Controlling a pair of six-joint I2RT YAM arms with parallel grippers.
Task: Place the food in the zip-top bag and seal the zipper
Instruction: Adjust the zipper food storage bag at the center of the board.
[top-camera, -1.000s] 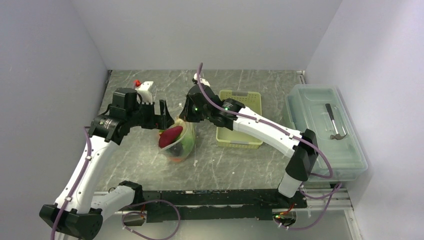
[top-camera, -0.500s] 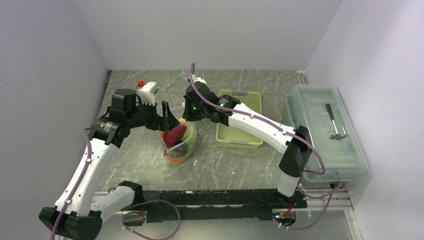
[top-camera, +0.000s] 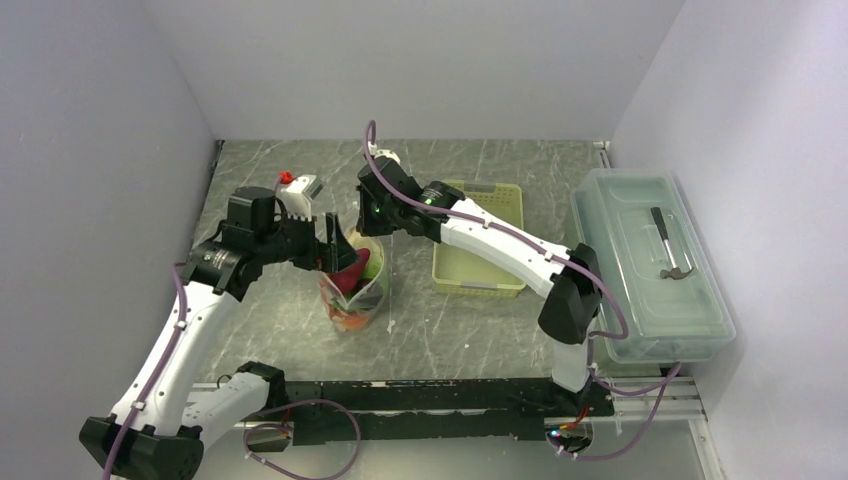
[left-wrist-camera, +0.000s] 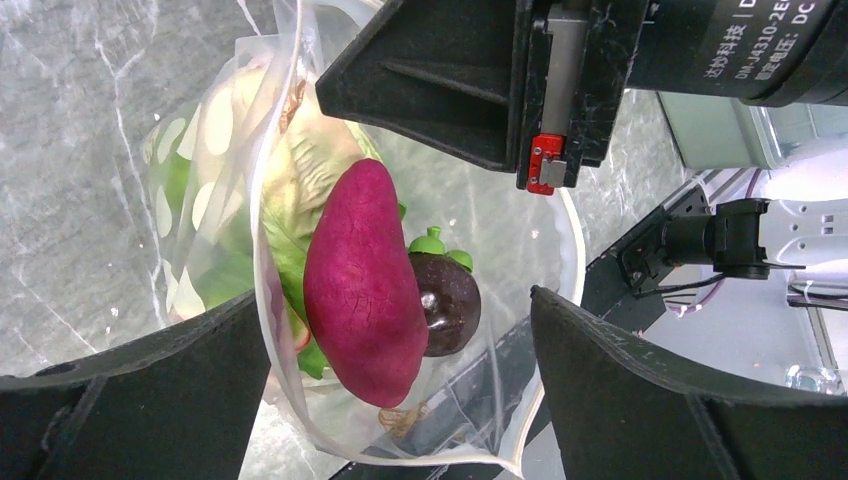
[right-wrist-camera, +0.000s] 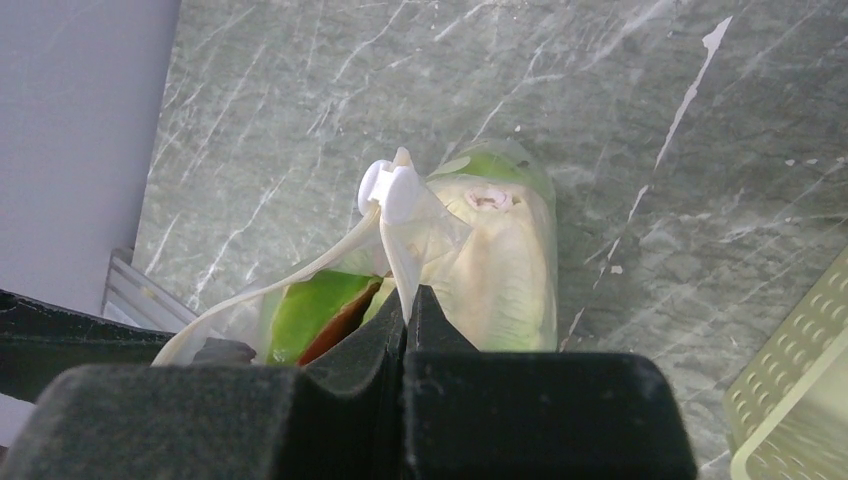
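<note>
While the right pincer (right-wrist-camera: 408, 300) is clamped fully closed on the upper edge of the zip-top bag (top-camera: 358, 295), the left pincer (left-wrist-camera: 400, 300) is spread wide, one finger on either side of the bag's gaping mouth. The left wrist view does not settle whether either of those fingers presses on the plastic. The clear, white-dotted bag stands mouth-up on the worktop (top-camera: 450, 330), between the two arms and just left of the yellow-green basket (top-camera: 478, 275). From the right wrist view, a small white tab (right-wrist-camera: 388, 190) pokes up just beyond the closed fingertips, and the whitish zipper (right-wrist-camera: 300, 278) strip runs away from the pinch toward the lower left, unsealed. Looking down into the mouth from the left wrist, a purple-red, root-shaped piece (left-wrist-camera: 360, 285) lies on top. A dark round fruit (left-wrist-camera: 447, 300) with a green cap touches its side. Pale green lettuce (left-wrist-camera: 295, 185) is packed behind and under them against the dotted wall. Something orange-red shows through the bag's lower part in the top view. A clear lidded box (top-camera: 640, 300) sits at the far right of the worktop, well apart from the bag.
</note>
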